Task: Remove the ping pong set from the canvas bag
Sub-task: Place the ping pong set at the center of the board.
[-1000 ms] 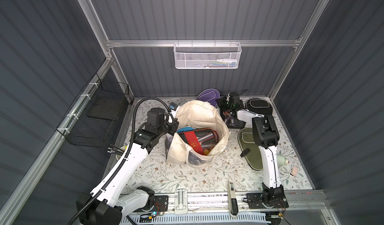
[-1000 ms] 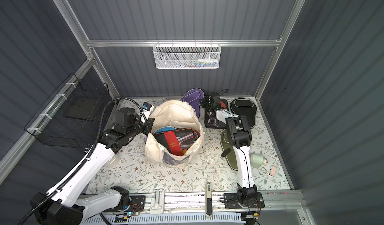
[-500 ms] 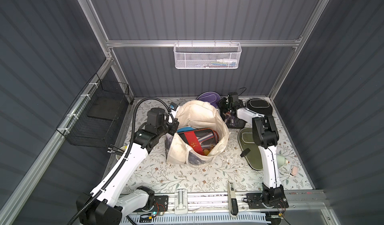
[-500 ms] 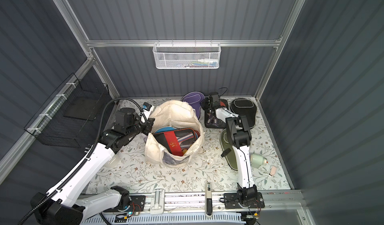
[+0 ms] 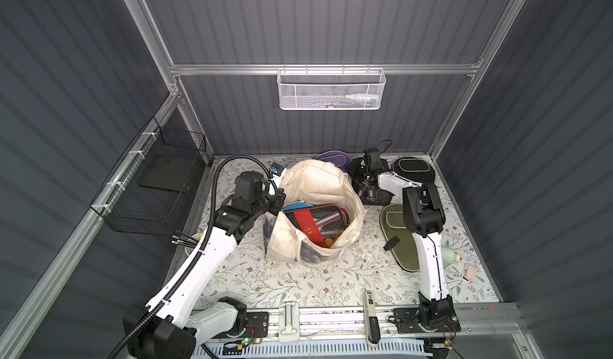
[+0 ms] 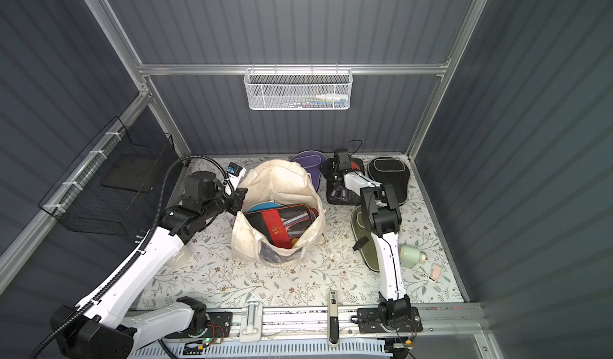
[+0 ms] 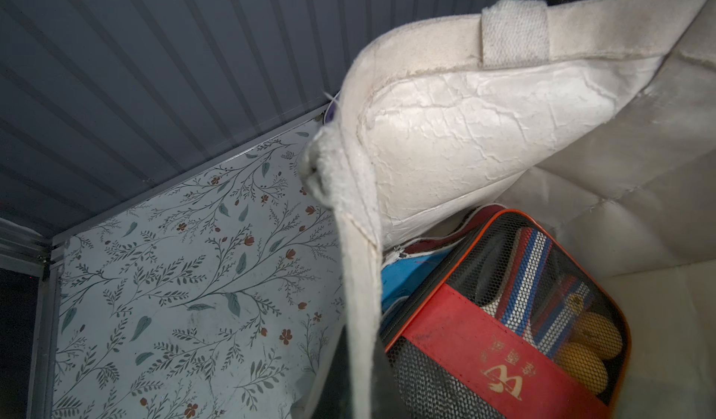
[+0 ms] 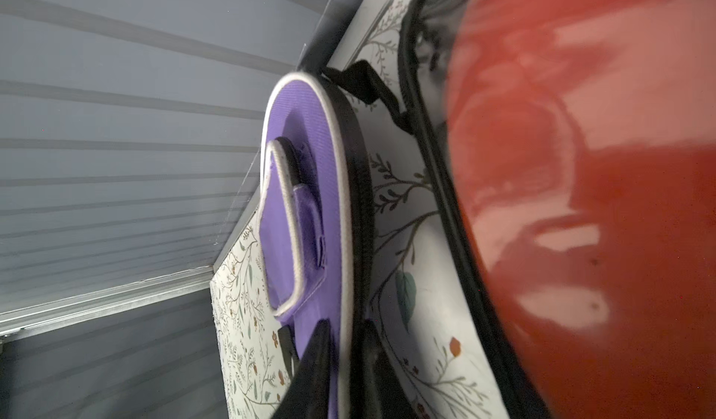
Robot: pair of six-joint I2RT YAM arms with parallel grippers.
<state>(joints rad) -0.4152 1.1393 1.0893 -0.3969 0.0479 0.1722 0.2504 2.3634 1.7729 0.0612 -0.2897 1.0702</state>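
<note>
The cream canvas bag (image 5: 315,181) (image 6: 278,181) stands mid-table, mouth up. Inside lie a red-banded mesh pack (image 5: 315,221) (image 7: 484,339) with orange balls and a blue case (image 7: 410,273). My left gripper (image 5: 280,201) (image 7: 362,390) is shut on the bag's rim (image 7: 356,242). At the back, the purple case (image 5: 331,158) (image 8: 310,165) rests on the table. My right gripper (image 5: 358,173) (image 8: 346,332) straddles its edge, jaws close on both sides; a grip is unclear. A pack showing a red paddle (image 8: 600,204), a black case (image 5: 413,170) and an olive case (image 5: 394,228) lie to the right.
A white mesh basket (image 5: 331,90) hangs on the back wall and a black wire basket (image 5: 156,188) on the left wall. A cup with pens (image 5: 190,239) stands by the left arm. A pale green cup (image 5: 447,256) and a small pink thing (image 5: 468,272) sit front right.
The right gripper has lowered the purple case toward the table at the back, and its jaws have eased slightly apart. The left arm and the bag have not moved.
</note>
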